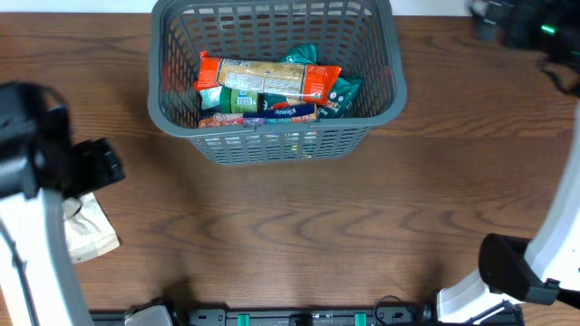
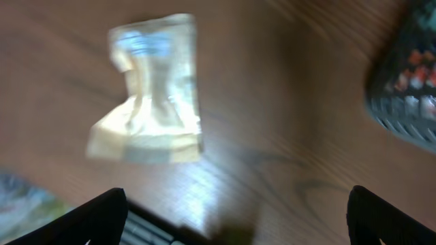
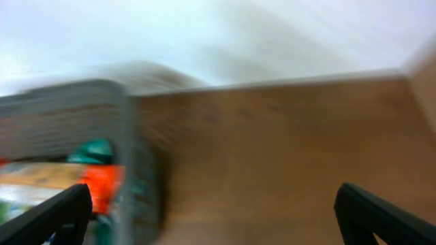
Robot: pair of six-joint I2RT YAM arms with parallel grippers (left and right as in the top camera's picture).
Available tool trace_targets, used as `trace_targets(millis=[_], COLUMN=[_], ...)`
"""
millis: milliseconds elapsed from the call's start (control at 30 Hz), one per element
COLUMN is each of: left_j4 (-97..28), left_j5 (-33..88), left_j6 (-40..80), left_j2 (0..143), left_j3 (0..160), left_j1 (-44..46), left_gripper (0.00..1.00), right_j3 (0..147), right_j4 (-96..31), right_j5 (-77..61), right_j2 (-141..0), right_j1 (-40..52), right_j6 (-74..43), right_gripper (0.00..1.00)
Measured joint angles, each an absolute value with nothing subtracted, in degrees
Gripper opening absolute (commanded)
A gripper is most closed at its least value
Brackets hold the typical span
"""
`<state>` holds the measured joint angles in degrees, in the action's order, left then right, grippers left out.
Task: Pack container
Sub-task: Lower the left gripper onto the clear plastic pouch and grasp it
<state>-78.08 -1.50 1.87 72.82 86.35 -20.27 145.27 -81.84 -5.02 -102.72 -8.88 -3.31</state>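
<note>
Overhead, you have a brown wood-grain table (image 1: 299, 226) filling the frame. The right wrist view is blurred but shows a pale wall (image 3: 204, 34) past the table's far edge.

One container (image 1: 281, 143) stands at the far middle of the table, upright, well apart from both arms. Packets lie piled on its floor. The top one is a long packet with orange ends (image 1: 267, 77), lying across the width. Teal packets (image 1: 344, 91) and a blue one (image 1: 290, 111) show under and beside it. They overlap, so you cannot count them exactly.

One beige pouch (image 1: 89, 231) lies flat on the table at the left, outside the container and partly hidden by the left arm (image 1: 36, 145). The left wrist view shows this pouch (image 2: 153, 102) whole, crumpled and blurred, with the container's corner (image 2: 409, 95) at its right edge.

Your left gripper (image 2: 238, 221) is spread wide above the table with nothing between its fingers, and the pouch lies ahead of them, untouched. Your right gripper (image 3: 218, 218) is also spread wide and empty, facing bare table to the right of the container. The right arm (image 1: 535, 263) reaches up the right side to the far right corner.

Dark gear with a green light (image 1: 521, 23) sits at the far right corner, and a black rail (image 1: 299, 317) runs along the near edge.
</note>
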Motion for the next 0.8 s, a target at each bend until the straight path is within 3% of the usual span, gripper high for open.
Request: trace_targets(millis=[167,367,800], left_j4=[-79.55,-75.99,-68.20], left_j5=[-2.96,-3.46,-2.04], left_j6=[3.53,3.81,-1.41], left_j2=[68.79,71.05,90.91], left_j3=[86.52,86.54,86.43], left_j1=[-31.94,-45.06,-47.83], left_gripper=[0.88,0.88,0.88], right_j3=[144.20,140.00,137.97], right_j4=[-86.15,-86.26,-86.02], right_j5=[-3.95,-3.60,-3.57], right_j2=[-105.91,-111.74,-118.93], right_j1=[-16.12,-17.47,-17.41], right_j6=[-4.40,-4.56,-4.51], right_gripper=[0.99,0.99,0.99])
